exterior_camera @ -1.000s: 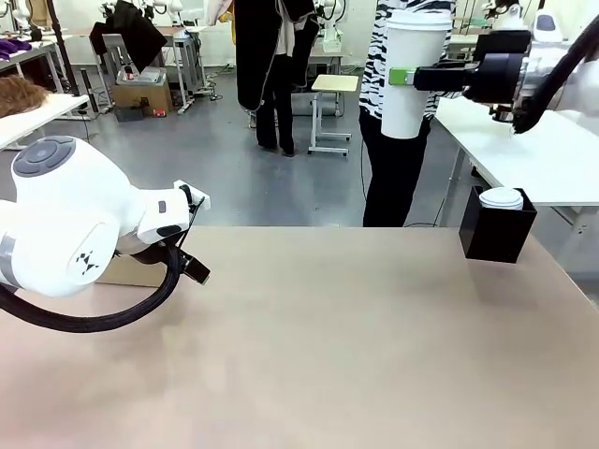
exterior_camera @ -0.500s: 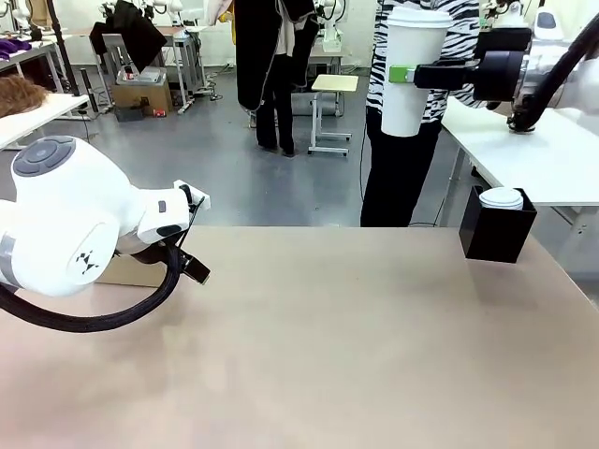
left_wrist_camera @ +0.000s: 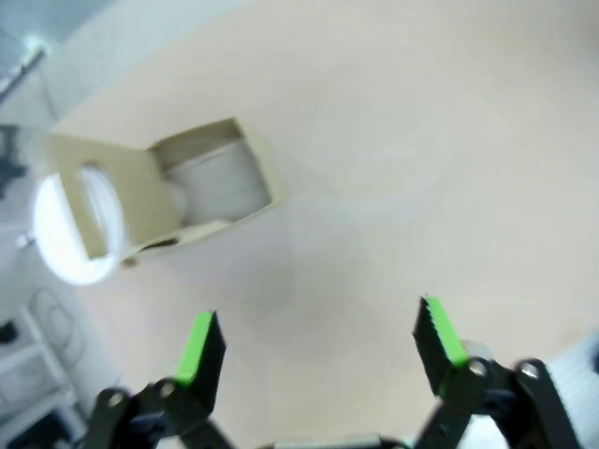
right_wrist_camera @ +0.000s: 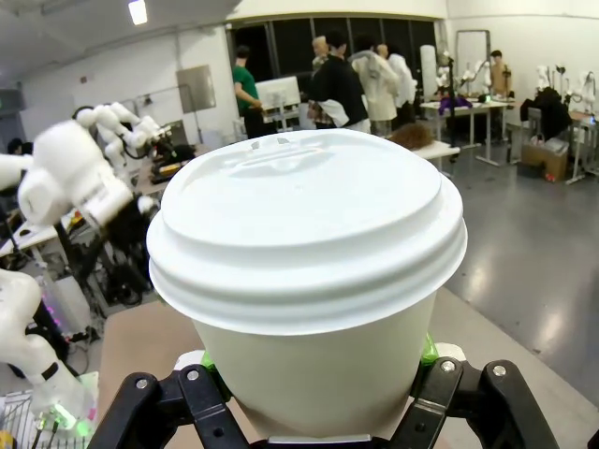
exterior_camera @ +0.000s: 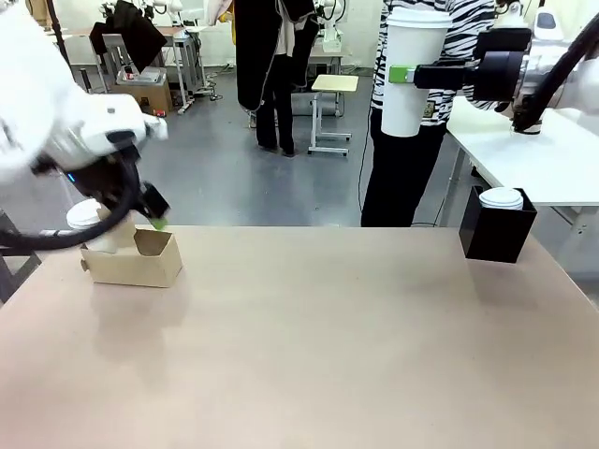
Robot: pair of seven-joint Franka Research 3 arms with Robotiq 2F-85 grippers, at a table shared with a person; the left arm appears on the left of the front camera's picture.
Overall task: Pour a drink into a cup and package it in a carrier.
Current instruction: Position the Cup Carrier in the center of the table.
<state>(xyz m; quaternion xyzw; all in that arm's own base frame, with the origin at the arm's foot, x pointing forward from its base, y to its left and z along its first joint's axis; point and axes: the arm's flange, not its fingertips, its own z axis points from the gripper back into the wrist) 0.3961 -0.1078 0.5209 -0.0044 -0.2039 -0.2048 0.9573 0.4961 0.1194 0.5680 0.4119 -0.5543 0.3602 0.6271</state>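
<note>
(a) table (exterior_camera: 318,346), tan top, seen from the robot's side. (b) person (exterior_camera: 402,168), standing beyond the far edge toward 1 o'clock. (c) left gripper (left_wrist_camera: 318,337), above the table near 10 o'clock, jaws spread wide with nothing between them. (d) right gripper (exterior_camera: 412,77), raised high toward 1 o'clock, pads pinching the cup (exterior_camera: 412,47), tall, white and lidded, upright in mid-air. (e) black box (exterior_camera: 496,238) at 2 o'clock, holding a short lidded cup (exterior_camera: 502,197). (f) carrier (exterior_camera: 140,264), brown cardboard, on the table at 10 o'clock.
</note>
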